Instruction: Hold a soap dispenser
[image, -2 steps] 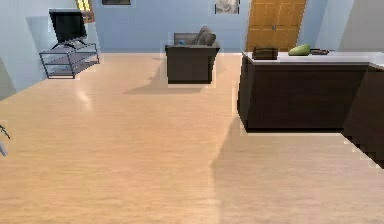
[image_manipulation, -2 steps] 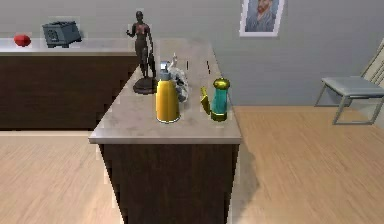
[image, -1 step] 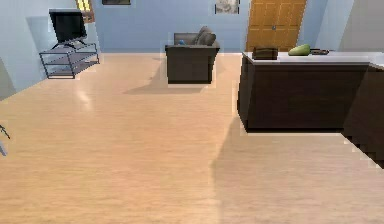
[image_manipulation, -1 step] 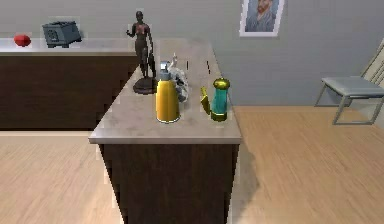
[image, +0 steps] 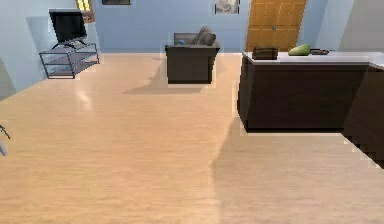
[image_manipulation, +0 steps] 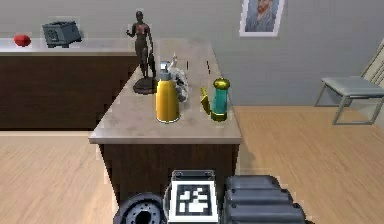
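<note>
At the arm side view's bottom edge, before the counter, the gripper shows as a dark body; whether it holds anything cannot be told. On the counter stands the soap dispenser, amber with a silver pump, a teal bottle just beside it. A dark statue stands farther back on the counter.

A pale wooden floor runs to a blue back wall. At far left a TV sits on a glass stand. A dark armchair stands mid-room, near an orange door. At right, a dark table carries a green lump and a dark box.
</note>
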